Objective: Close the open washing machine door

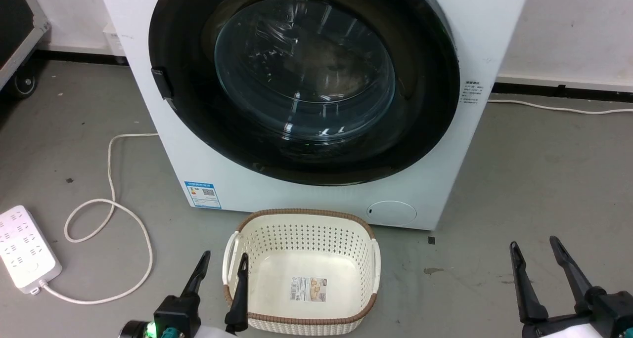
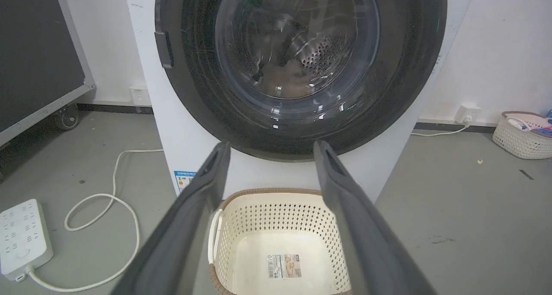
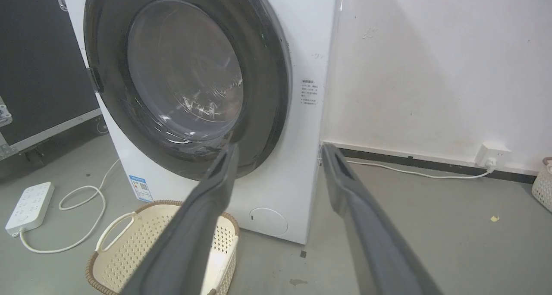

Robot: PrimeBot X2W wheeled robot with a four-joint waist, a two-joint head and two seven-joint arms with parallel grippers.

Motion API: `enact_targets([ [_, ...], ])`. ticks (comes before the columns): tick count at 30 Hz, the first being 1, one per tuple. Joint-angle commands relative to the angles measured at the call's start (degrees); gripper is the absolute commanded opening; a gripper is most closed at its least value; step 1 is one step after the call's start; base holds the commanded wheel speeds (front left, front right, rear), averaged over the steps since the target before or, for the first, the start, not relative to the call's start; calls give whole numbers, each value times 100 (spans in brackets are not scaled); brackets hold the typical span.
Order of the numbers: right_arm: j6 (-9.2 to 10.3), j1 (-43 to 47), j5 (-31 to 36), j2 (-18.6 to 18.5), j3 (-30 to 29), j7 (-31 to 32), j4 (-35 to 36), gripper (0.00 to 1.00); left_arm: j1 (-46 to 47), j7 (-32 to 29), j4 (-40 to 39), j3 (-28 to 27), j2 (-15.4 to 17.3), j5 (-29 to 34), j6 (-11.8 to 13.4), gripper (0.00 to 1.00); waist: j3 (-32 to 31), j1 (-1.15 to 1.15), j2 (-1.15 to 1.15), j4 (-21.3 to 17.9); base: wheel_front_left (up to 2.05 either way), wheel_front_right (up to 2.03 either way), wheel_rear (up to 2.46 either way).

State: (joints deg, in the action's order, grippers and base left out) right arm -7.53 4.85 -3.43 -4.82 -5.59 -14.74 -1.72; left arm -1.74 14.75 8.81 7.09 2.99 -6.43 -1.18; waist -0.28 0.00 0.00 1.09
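Black-rimmed glass door (image 1: 304, 76) flush against the white washing machine (image 1: 296, 199)

Print on the washing machine's (image 1: 321, 194) blue label (image 1: 203, 194), its sticker (image 1: 473, 91) and the basket's (image 1: 306, 212) barcode tag (image 1: 309, 288) is illegible.

We think this is a bare test room or lab corner, not a home. There is a grey concrete floor (image 1: 544, 190) and a plain white wall (image 1: 568, 26). The washing machine (image 1: 316, 199) stands alone. At the left of the frame a power strip (image 1: 24, 249) lies with a loose cable (image 1: 110, 165), and at upper left is a black wheeled equipment case (image 1: 15, 26).
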Motion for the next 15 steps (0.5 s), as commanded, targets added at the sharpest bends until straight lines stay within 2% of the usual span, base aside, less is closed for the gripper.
enact_targets([
  [1,4,93,-50,45,-30,-26,-33,100,-60,25,73,-18,4,-33,11,100,-7,0,0,3,0,0,0],
  [2,4,100,-92,62,-39,-26,-69,100,-56,25,126,-16,3,-46,19,100,-12,0,0,11,0,0,0],
  [3,0,12,-92,37,-27,0,-75,0,-1,0,151,-14,1,-35,7,0,-12,0,0,10,0,0,0],
  [15,0,-26,-72,48,17,106,-66,0,12,-109,96,-59,-2,11,9,0,-12,0,0,4,0,0,0],
])
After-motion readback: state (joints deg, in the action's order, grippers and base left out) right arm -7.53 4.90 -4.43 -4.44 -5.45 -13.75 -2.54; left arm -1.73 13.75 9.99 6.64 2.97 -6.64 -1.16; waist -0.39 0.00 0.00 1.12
